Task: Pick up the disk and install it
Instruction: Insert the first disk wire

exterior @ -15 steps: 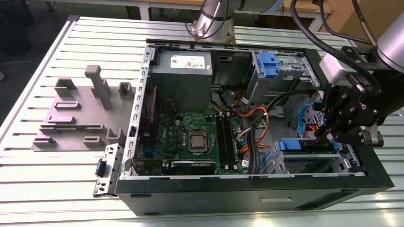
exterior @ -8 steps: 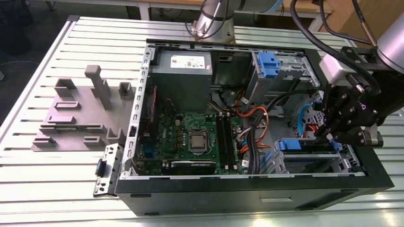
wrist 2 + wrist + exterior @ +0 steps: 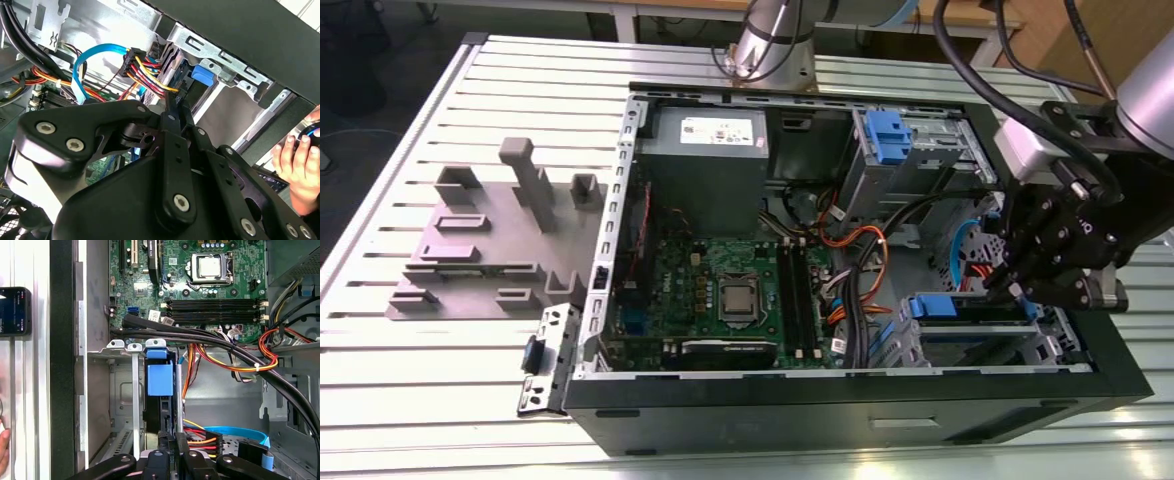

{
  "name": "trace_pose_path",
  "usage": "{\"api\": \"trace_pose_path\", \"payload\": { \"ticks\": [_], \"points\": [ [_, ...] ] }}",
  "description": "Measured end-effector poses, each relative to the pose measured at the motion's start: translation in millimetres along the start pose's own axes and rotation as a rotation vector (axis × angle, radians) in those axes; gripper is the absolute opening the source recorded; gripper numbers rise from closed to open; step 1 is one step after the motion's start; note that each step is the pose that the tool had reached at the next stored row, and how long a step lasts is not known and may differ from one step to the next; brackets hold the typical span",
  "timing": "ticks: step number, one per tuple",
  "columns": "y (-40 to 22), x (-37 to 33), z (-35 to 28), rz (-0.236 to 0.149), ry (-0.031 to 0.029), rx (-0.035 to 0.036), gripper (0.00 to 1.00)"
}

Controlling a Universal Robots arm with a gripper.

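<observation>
The black multi-link gripper [image 3: 1047, 262] hangs over the open black-and-silver computer case [image 3: 854, 400], at the drive cage on the exterior view's right. The disk [image 3: 160, 405], a flat drive seen edge-on with a blue plastic rail tab at its end, stands in a slot of the silver metal drive cage [image 3: 117, 385], between the cage's uprights. The gripper's fingers [image 3: 167, 452] sit right at the disk's edge; whether they clench it or have let go cannot be told. Thick black cables [image 3: 210, 340] and a bundle of orange, red and yellow wires [image 3: 235, 362] cross just beside the cage, and a light blue flat cable [image 3: 82, 67] loops nearby. The green motherboard [image 3: 720, 290] lies at the case's middle. A grey plastic slotted holder block [image 3: 487, 240] rests on the ribbed white table [image 3: 400, 380], at the exterior view's left. A person's hand [image 3: 300, 165] rests outside the case wall.
</observation>
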State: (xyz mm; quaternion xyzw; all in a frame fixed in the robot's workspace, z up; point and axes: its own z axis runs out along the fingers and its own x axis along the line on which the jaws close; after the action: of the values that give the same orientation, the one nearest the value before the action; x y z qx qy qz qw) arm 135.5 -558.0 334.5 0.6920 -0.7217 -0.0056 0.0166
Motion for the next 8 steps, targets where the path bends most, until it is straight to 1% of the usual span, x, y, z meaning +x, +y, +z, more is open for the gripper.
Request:
{"api": "trace_pose_path", "payload": {
  "ticks": [8],
  "points": [
    [0.0, 1.1, 2.1, -0.016, 0.0002, 0.0018, 0.17]
  ]
}}
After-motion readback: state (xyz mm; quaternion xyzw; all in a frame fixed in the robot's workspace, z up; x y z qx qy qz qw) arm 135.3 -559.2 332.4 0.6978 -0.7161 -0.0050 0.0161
